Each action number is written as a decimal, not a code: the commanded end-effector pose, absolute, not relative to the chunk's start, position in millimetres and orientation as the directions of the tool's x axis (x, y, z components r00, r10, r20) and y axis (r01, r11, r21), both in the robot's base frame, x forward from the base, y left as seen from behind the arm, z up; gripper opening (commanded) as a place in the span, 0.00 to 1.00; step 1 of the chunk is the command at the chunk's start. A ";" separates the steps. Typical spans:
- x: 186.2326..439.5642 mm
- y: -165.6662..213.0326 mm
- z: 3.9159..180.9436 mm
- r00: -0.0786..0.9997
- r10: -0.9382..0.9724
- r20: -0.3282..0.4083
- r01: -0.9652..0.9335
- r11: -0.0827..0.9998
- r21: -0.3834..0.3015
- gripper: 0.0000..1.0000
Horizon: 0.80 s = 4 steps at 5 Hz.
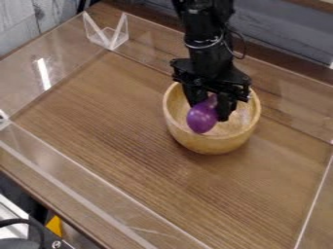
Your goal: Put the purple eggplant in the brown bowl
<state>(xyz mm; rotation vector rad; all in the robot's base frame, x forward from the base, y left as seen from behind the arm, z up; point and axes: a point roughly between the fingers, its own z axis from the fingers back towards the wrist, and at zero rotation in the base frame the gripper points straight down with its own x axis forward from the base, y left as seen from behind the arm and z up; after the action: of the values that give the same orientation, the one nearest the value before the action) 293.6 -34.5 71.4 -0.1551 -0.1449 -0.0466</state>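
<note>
The purple eggplant (202, 118) hangs from my gripper (208, 101), which is shut on its upper end. It is a small glossy violet piece, pointing down. It is held over the inside of the brown bowl (182, 135), a round light wooden bowl right of the table's middle. The eggplant's lower end sits low within the bowl's rim; I cannot tell whether it touches the bottom. My black arm comes down from the top of the view, above the bowl.
A clear plastic wall (53, 58) rings the wooden table (104, 136) on the left, front and right. A small clear stand (107, 31) sits at the back left corner. A grey plank wall lies behind.
</note>
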 end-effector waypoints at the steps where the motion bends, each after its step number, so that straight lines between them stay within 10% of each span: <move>1: 304.0 -39.9 83.2 0.980 -0.038 0.197 0.069 0.986 -0.149 0.00; 4: 306.2 -45.0 79.7 0.980 -0.053 0.193 0.083 0.986 -0.148 0.00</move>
<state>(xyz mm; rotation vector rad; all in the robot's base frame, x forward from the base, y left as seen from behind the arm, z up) 296.3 -41.7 67.0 -0.1559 -0.1409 -0.0613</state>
